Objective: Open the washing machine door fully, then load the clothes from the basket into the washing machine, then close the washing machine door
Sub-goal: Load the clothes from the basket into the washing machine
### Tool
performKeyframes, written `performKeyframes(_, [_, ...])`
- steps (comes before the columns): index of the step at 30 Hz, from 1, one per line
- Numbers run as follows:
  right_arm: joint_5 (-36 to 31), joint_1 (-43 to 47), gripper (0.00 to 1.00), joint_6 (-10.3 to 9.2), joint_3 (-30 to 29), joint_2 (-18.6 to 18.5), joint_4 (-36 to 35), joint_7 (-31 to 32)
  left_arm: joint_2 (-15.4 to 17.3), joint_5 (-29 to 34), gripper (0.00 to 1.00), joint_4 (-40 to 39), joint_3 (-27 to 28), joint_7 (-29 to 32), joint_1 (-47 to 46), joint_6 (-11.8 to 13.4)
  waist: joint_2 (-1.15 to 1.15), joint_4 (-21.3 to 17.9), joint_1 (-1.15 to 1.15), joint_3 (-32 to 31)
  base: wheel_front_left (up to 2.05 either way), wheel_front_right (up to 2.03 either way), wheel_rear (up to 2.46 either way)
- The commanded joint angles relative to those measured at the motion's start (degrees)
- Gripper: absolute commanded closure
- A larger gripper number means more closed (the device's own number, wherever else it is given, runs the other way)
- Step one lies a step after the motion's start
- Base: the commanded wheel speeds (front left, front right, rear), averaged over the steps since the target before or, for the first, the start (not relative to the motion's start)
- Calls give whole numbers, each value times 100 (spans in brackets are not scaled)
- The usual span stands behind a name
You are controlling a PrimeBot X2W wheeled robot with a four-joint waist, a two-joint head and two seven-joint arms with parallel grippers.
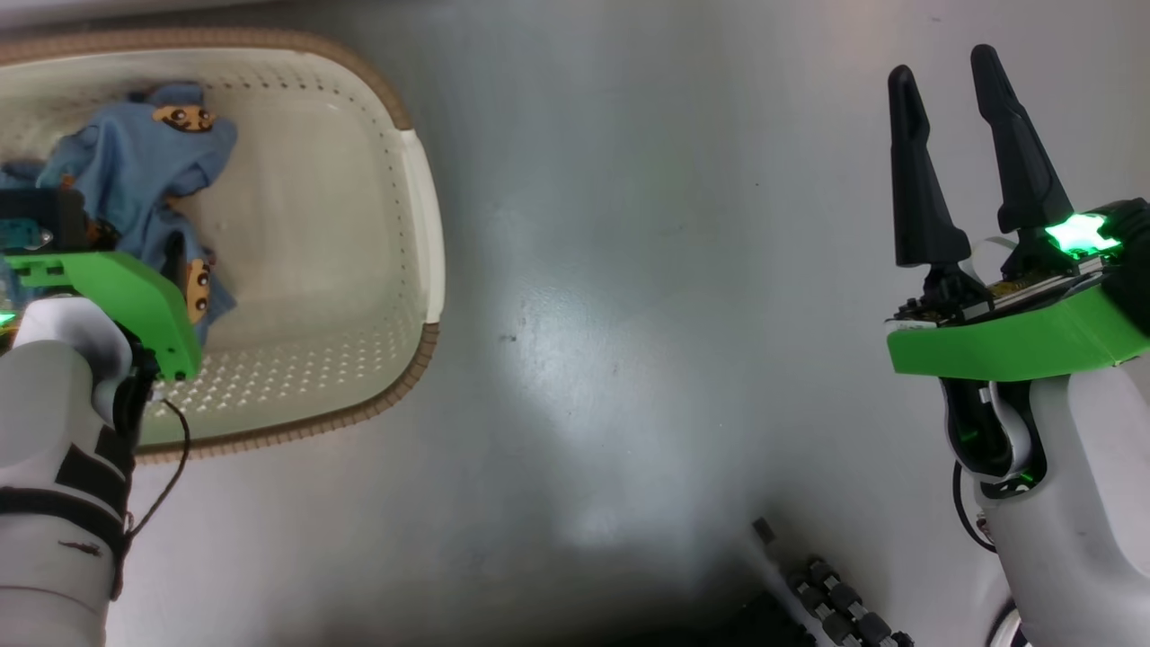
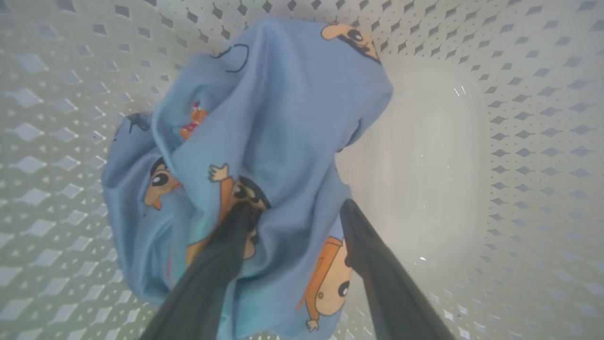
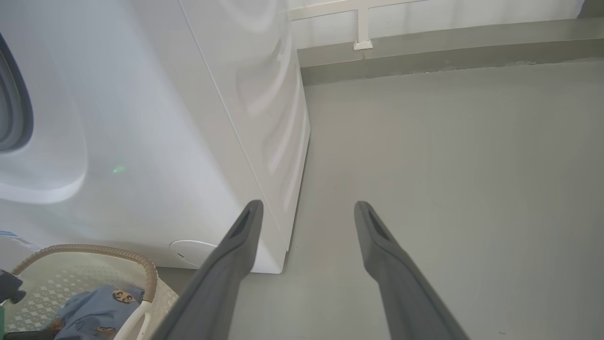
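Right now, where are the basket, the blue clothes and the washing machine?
basket point(image 1: 429, 234), head view, its white side handle.
clothes point(image 2: 264, 118), left wrist view, middle of the blue bundle.
washing machine point(image 3: 155, 141), right wrist view, its white front panel.

Head cam looks straight down at floor point(image 1: 629, 225), basket point(image 1: 429, 234) at left. Left wrist cam is close inside the basket, on the clothes point(image 2: 283, 118). Right wrist cam faces the washing machine point(image 3: 155, 156) from further off, sharing basket and clothes.

Floor point(image 1: 629, 225): smooth grey; a pale glare is reflected.
Wall point(image 3: 448, 16): pale, edged below by a grey skirting point(image 3: 448, 49).
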Motion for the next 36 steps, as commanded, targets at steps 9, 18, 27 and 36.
performKeyframes(9, [1,118,0,26,199,80,-142,-44,422,14,100,-9,22,130,17,122,0,-148,0,91,0,0,0])
performKeyframes(18, [-18,113,0,26,142,58,-112,-44,274,-245,100,-6,150,-218,158,49,0,-34,0,-264,0,0,0])
performKeyframes(27, [-25,259,0,26,137,-19,10,-44,21,-596,100,-4,346,-993,659,-137,0,161,0,-1074,0,0,0])
performKeyframes(36, [-18,698,0,26,73,-178,175,-44,-170,-732,100,-164,327,-1520,1201,-314,0,406,0,-2023,0,0,0])
